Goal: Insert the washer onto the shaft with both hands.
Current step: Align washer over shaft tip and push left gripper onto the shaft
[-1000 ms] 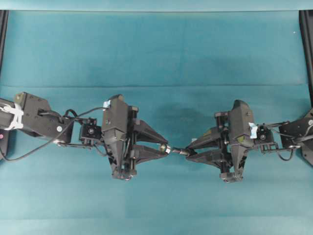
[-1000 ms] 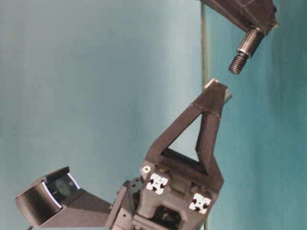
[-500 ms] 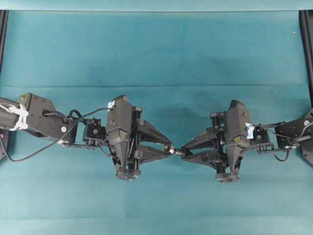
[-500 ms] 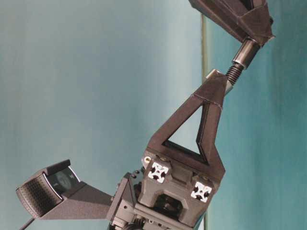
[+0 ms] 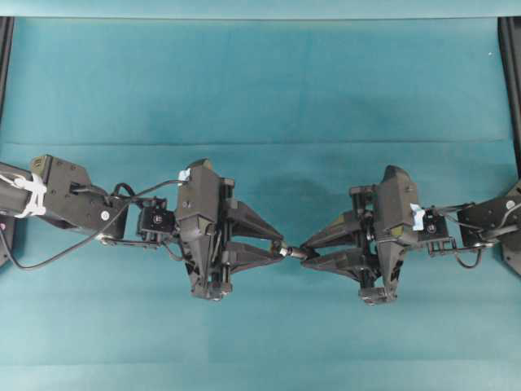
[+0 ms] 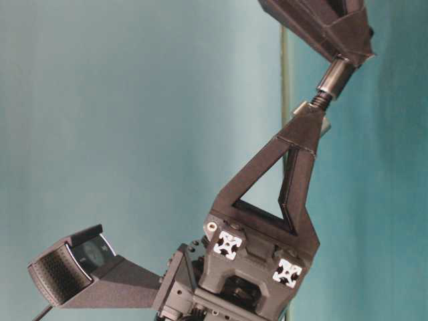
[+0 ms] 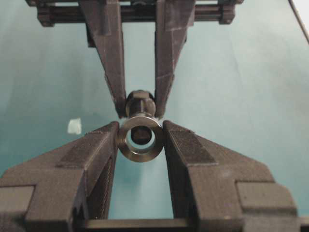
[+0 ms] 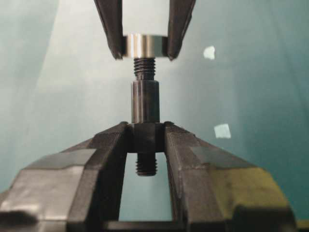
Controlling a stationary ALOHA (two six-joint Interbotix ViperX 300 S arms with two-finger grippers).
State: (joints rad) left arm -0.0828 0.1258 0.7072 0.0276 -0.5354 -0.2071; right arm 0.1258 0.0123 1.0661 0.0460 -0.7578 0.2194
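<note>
Both hands meet tip to tip above the teal cloth. My left gripper (image 5: 279, 248) (image 7: 140, 131) is shut on the washer (image 7: 140, 155) (image 8: 141, 46), a silvery ring held by its rim with the hole facing the other arm. My right gripper (image 5: 306, 251) (image 8: 146, 130) is shut on the shaft (image 8: 145, 101) (image 5: 295, 253), gripping its thick dark section. The shaft's threaded tip points at the washer and reaches into its hole. From the left wrist, the shaft's end shows through the ring. At table level the thread (image 6: 323, 100) runs in behind the left finger (image 6: 294, 154).
Small pale tape scraps (image 7: 74, 125) (image 8: 209, 52) (image 8: 222, 130) lie on the teal cloth (image 5: 260, 81). Black frame rails (image 5: 511, 81) stand at the left and right edges. The left wrist camera (image 6: 67, 271) sits above the table.
The two grippers have closed the gap between them. The shaft's threaded tip, apart from the washer a second ago, now meets its hole. Neither grip has altered.
</note>
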